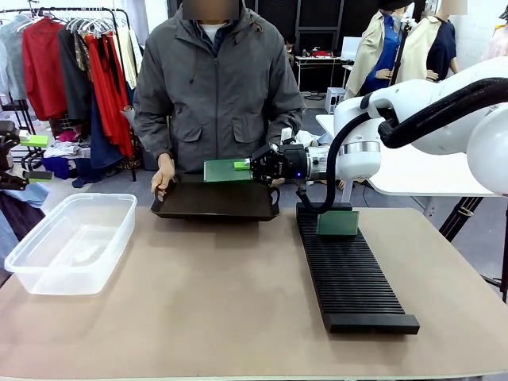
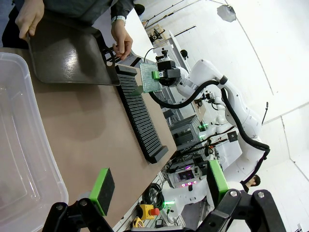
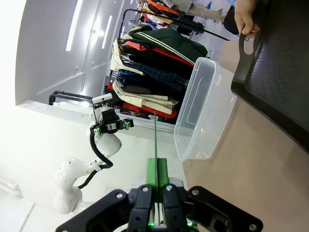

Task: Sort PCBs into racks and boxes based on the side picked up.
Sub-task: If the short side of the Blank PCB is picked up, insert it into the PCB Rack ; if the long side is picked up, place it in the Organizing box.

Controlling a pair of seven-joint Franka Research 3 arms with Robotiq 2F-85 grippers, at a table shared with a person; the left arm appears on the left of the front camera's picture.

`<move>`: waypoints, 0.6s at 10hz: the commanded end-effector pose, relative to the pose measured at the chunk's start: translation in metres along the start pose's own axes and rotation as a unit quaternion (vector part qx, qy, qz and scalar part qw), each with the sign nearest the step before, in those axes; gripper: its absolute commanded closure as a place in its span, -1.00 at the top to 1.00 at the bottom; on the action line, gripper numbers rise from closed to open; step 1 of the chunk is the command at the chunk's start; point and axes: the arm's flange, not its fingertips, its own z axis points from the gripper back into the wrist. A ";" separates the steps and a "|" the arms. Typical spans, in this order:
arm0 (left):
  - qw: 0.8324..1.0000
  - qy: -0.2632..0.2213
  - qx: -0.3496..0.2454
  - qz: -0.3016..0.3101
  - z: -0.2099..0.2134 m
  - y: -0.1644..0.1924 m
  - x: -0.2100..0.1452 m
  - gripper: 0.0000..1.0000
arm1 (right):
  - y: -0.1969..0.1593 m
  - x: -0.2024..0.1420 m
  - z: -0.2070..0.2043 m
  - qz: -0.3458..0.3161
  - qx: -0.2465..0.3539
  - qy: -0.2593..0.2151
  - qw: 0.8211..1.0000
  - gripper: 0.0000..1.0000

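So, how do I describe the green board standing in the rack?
Find the long black slotted rack on the table's right. At its far end, one green board stands upright in a slot. The other board hangs in the air, gripped by the right claw.

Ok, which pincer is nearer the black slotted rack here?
Right. The right pincer, shut on a PCB, hovers over the tray just beside the rack; the left pincer hangs open by the clear tub, across the table.

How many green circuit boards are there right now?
2. One PCB is held in the air by the right gripper; a second PCB stands upright at the rack's far end. The tray and tub look empty.
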 end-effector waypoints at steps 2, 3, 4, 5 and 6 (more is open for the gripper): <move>1.000 0.002 0.000 0.001 0.001 -0.001 0.000 1.00 | 0.002 0.000 -0.001 0.002 0.003 -0.001 1.000 -1.00; 1.000 0.002 0.000 0.001 0.001 -0.001 0.000 1.00 | 0.002 0.000 -0.001 0.002 0.003 -0.001 1.000 -1.00; 1.000 0.002 0.000 0.001 0.001 -0.001 0.000 1.00 | 0.002 0.000 -0.001 0.002 0.003 -0.001 1.000 -1.00; 1.000 0.002 0.000 0.001 0.001 -0.001 0.000 1.00 | 0.002 0.000 -0.001 0.002 0.003 -0.001 1.000 -1.00; 1.000 0.002 0.000 0.001 0.001 -0.001 0.000 1.00 | 0.002 0.000 -0.001 0.002 0.003 -0.001 1.000 -1.00</move>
